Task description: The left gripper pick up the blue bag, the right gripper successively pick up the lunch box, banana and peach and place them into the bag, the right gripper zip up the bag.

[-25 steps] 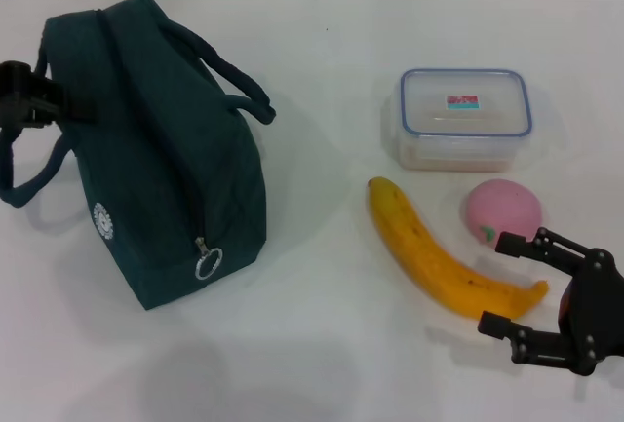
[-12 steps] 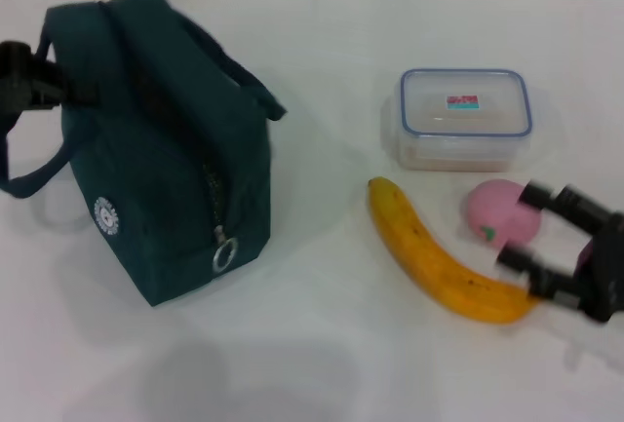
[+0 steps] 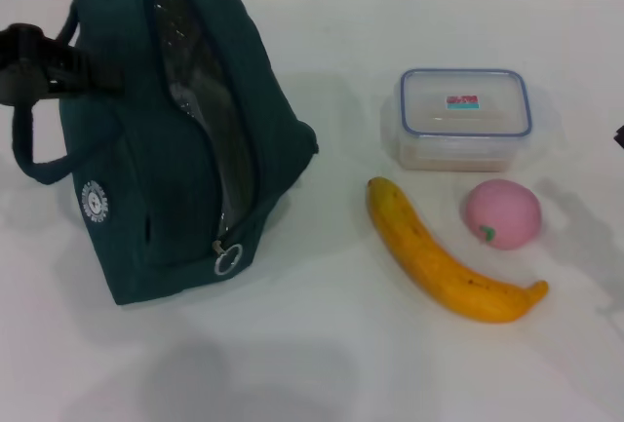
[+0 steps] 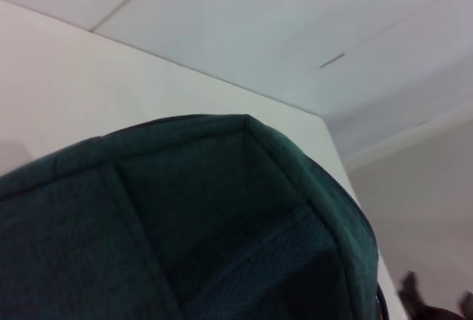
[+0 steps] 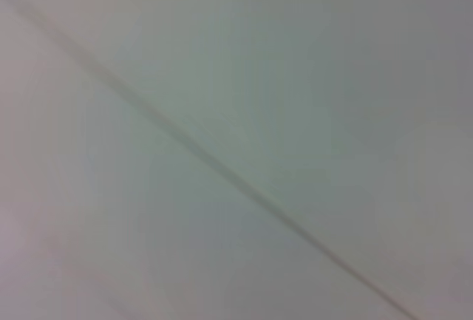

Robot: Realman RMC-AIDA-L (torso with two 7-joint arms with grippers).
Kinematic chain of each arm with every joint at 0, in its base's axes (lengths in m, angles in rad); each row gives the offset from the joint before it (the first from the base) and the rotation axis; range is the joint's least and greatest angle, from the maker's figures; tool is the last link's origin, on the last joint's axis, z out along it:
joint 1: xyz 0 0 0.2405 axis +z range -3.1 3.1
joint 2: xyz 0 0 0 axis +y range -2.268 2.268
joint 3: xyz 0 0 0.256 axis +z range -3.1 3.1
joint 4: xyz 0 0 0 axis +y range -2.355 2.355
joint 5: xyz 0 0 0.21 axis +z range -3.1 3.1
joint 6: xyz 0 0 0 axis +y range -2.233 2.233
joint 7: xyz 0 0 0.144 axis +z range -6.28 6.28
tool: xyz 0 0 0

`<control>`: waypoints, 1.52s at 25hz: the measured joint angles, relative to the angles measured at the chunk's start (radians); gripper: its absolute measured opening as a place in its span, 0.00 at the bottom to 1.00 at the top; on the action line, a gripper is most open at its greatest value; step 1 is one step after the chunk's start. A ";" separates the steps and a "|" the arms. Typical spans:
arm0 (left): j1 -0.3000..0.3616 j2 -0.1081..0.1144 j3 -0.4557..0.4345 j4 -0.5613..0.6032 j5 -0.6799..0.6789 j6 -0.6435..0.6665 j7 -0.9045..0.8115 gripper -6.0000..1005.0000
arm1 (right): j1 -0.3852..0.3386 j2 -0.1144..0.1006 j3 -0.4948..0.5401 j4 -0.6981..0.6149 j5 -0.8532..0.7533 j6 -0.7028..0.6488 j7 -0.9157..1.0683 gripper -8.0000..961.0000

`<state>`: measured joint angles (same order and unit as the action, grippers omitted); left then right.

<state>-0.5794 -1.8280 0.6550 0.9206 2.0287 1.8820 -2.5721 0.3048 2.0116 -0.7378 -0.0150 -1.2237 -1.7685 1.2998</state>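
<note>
One gripper is at work: the left gripper (image 3: pixel 39 66) is clamped on the blue bag (image 3: pixel 175 139) at its far-left handle side, the bag's zip gaping to show foil lining. The right gripper is almost out of sight at the table's right edge; its jaws are wide open. The lunch box (image 3: pixel 465 117), the banana (image 3: pixel 444 256) and the peach (image 3: pixel 501 212) lie right of the bag, bare table (image 3: pixel 322 344) between.
</note>
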 joint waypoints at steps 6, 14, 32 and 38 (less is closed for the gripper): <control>-0.010 -0.002 0.002 -0.053 -0.007 0.005 0.013 0.04 | -0.003 -0.002 0.000 -0.006 0.045 0.189 0.283 0.88; -0.010 -0.020 0.002 -0.056 -0.013 0.005 0.037 0.05 | 0.049 0.002 0.000 -0.006 0.053 0.367 0.414 0.88; -0.030 -0.026 0.003 -0.055 -0.004 0.001 0.041 0.04 | 0.245 0.017 0.000 0.023 0.063 0.594 0.465 0.87; -0.043 -0.027 0.004 -0.055 0.000 -0.001 0.043 0.04 | 0.278 0.016 0.000 0.044 0.063 0.642 0.465 0.87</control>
<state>-0.6223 -1.8549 0.6593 0.8652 2.0289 1.8812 -2.5291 0.5826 2.0279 -0.7378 0.0287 -1.1611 -1.1270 1.7649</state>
